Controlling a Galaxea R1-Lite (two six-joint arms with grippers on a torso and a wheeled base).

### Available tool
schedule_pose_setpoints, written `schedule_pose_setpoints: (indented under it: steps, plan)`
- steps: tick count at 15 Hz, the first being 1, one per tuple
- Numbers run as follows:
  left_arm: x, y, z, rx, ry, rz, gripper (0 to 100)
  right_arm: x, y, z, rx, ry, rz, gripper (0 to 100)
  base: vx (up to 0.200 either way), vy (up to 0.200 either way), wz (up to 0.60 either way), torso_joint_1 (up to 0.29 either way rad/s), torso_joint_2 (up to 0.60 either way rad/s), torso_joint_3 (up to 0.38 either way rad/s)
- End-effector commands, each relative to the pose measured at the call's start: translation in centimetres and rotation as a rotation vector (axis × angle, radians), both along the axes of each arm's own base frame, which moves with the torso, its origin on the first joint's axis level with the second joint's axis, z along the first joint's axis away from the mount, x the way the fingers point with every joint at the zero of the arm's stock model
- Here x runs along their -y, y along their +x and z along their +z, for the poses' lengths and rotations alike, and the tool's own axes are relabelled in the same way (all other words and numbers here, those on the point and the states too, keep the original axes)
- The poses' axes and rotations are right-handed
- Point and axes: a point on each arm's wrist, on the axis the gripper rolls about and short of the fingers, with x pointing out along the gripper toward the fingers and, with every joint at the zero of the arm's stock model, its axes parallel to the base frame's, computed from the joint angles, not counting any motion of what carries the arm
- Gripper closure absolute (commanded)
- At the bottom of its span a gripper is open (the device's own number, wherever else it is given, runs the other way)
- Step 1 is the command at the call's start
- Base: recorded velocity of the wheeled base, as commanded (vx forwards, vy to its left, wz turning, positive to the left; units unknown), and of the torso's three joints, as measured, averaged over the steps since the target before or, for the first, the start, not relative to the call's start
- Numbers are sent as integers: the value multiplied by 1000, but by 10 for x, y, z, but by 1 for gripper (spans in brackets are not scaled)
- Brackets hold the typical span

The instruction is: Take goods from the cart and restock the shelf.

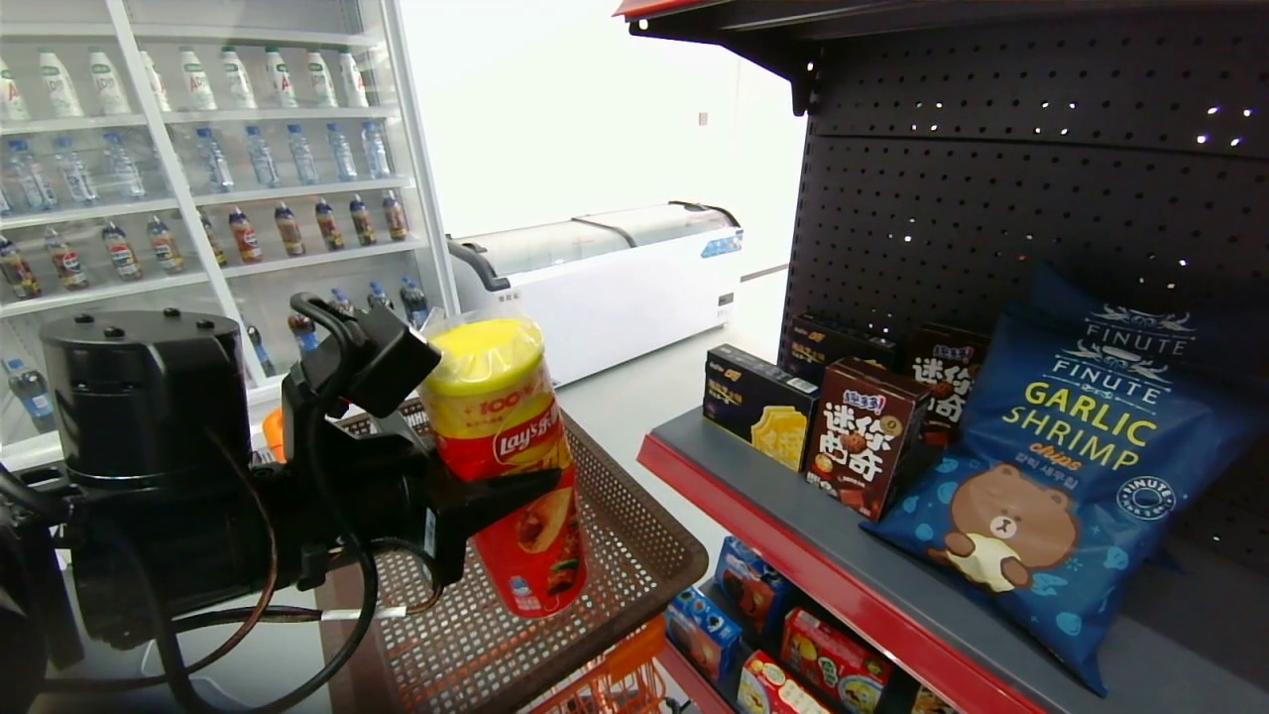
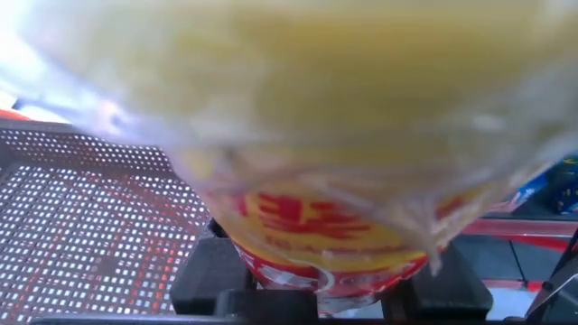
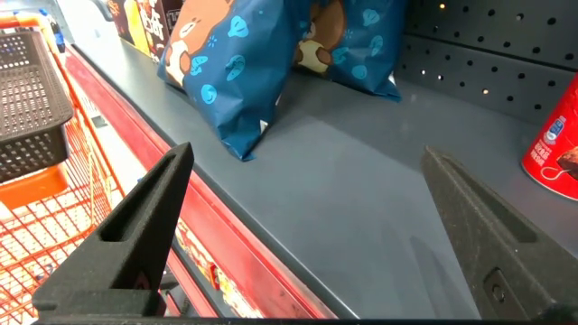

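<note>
Left of centre in the head view, the left gripper (image 1: 461,436) clamps a chip can (image 1: 501,416) at mid-height, over the cart's brown mesh basket (image 1: 634,555). The grey shelf (image 1: 734,466) fills the right, a bottle cooler (image 1: 198,178) the upper left. The can stands near upright, yellow lid up. The right gripper (image 3: 307,235) gapes wide, empty, over the shelf.

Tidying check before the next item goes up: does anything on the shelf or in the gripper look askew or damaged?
Nothing looks spilled or torn. The front blue chip bag slumps at a slant on the shelf instead of standing, and the chips can sits slightly tilted in the left gripper.
</note>
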Motion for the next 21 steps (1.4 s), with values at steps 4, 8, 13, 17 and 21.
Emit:
schedule_pose_setpoints:
  steps: [4,8,13,17,21]
  plan:
    - [2,-3,-4,-11,4,-13,100,0,0,0,1,0,0,0,0,0,0,0,0,0]
    - [2,-3,-3,-11,0,-27,100,0,0,0,1,0,0,0,0,0,0,0,0,0]
    - [3,-6,0,1,-7,-38,100,0,0,0,1,0,0,0,0,0,-600,5,0,1]
    - [6,-10,6,23,-17,-58,100,0,0,0,1,0,0,0,0,0,-600,5,6,-1]
    - [9,-19,13,48,-29,-84,100,0,0,0,1,0,1,0,0,0,-600,-1,2,5]
